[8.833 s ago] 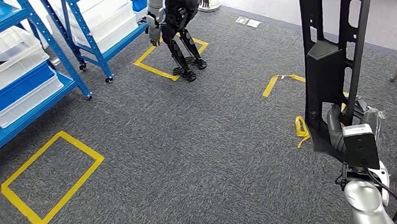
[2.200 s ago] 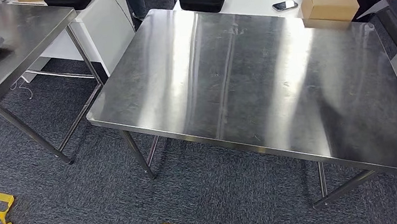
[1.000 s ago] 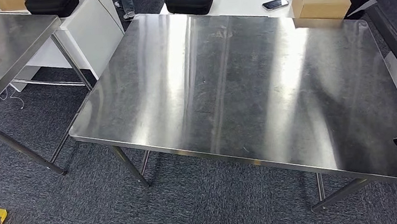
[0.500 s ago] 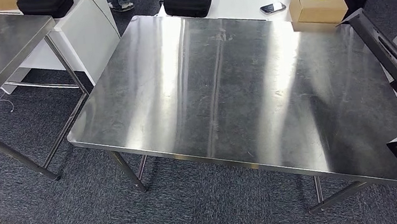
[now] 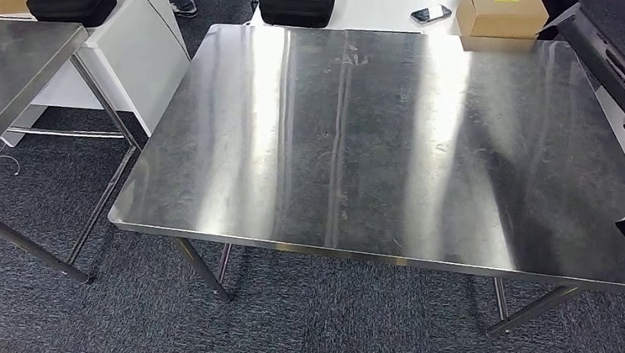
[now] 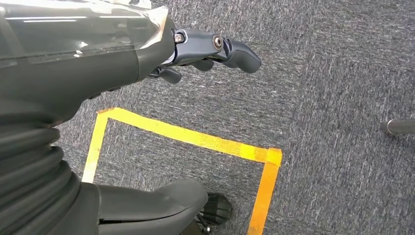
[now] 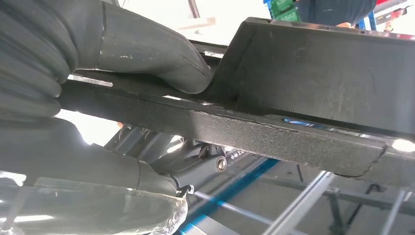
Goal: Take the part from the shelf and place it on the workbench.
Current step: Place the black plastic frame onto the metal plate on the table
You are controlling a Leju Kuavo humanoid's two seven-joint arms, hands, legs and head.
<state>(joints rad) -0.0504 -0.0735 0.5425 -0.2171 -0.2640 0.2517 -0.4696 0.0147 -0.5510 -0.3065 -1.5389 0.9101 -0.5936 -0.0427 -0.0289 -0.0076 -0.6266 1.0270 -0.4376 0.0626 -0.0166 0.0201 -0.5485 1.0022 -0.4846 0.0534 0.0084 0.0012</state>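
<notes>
Part arriving at the counter
Right hand is clamping the black part; left hand is hanging empty, fingers loosely curled; best lowering it flat onto the steel counter, clear of the box.

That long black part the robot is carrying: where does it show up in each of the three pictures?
Head view: the black part runs along the right edge, beside the steel workbench.
Left wrist view: not in it.
Right wrist view: the part crosses the picture, gripped by the right robot hand.
Shared landmark: the part itself.
</notes>
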